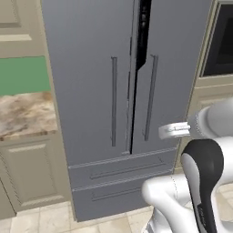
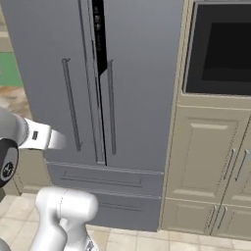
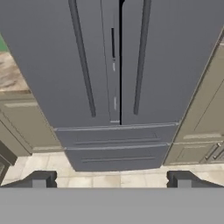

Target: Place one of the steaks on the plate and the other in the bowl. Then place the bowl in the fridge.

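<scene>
You are in a rendered kitchen with a pale tiled floor (image 3: 48, 168), beige cabinets and grey appliances.

Nearest you: the white arm (image 1: 200, 182), one, folded back on itself, its dark-jointed link upright at the lower right of the left base view and its white forearm level at handle height. In the hand view the gripper (image 3: 111, 181) points straight at the lower front of the fridge, its two dark finger tips (image 3: 40, 180) set far apart, with nothing between them.

Next: the fridge (image 1: 91, 82), one, tall and grey, standing well apart from the gripper. Count two upper doors, both closed, two long vertical bar handles (image 1: 113, 101) flanking the centre seam, and two drawers (image 1: 123, 166) stacked at the bottom, also closed. A dark control strip (image 2: 99, 34) runs down the seam near the top.

To the fridge's left: one marble-topped counter (image 1: 25, 113) over a beige cabinet (image 1: 29, 173), with a green wall panel (image 1: 22, 75) behind it.

To the fridge's right: one black built-in oven (image 2: 220, 49) above beige cabinet doors (image 2: 206, 162).
</scene>
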